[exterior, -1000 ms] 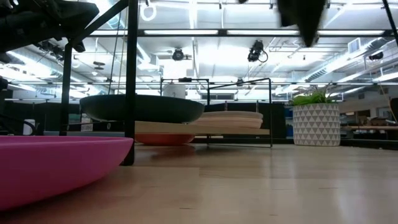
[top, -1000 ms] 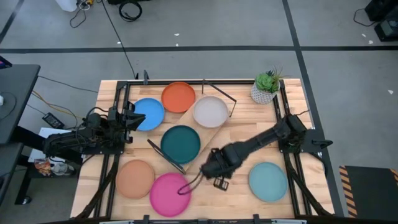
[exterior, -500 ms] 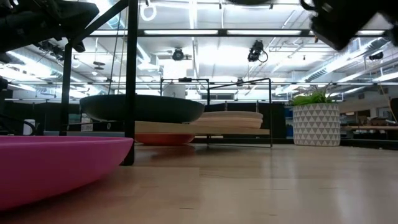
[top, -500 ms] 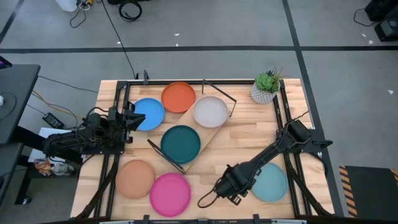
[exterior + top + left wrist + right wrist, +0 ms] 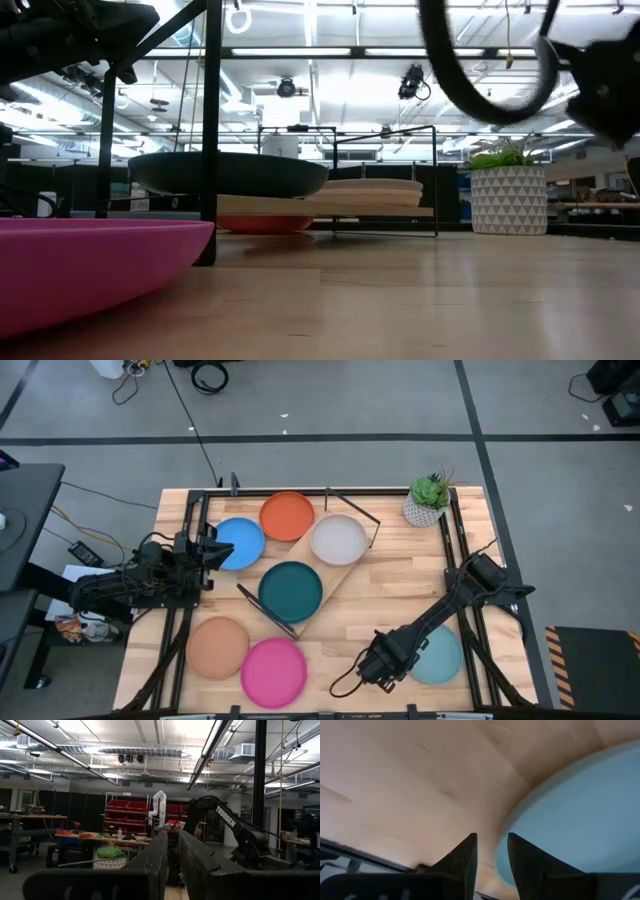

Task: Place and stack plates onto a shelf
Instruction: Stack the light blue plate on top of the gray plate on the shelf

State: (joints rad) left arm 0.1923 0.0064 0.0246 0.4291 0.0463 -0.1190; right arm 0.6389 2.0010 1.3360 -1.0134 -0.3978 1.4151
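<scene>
- Right gripper (image 5: 382, 664): low over the table near its front edge, just beside the rim of the light teal plate (image 5: 434, 652). In the right wrist view the two fingers (image 5: 462, 860) stand close together with a narrow gap and hold nothing; the plate rim (image 5: 560, 815) lies just ahead of the tips.
- Key relation: the light teal plate lies on the side of the gripper toward the right arm's own base, flat on the wood. Being round, it has no long axis; any rim point would serve. The nearest rim arc faces the gripper, so the likely grasp is a pinch on that edge, for which the fingers are already parted enough.
- Arm choice: the right arm is far nearer this plate. The left gripper (image 5: 205, 550) waits at the table's left side, beside the blue plate (image 5: 238, 543); its fingers (image 5: 162, 855) appear nearly closed, empty.
- Shelf (image 5: 335, 565): a pale board lying diagonally mid-table, well apart from the light teal plate. It already carries the dark teal plate (image 5: 290, 591) and a pale stack (image 5: 338, 539).
- Other plates on the table: orange (image 5: 287, 516), tan (image 5: 217, 646), pink (image 5: 273, 672).
- Surface: bare plank tabletop (image 5: 380, 595) between gripper and shelf; a potted plant (image 5: 428, 500) stands at the far right corner.
- Room: grey floor around the table; cables beyond the far edge.
</scene>
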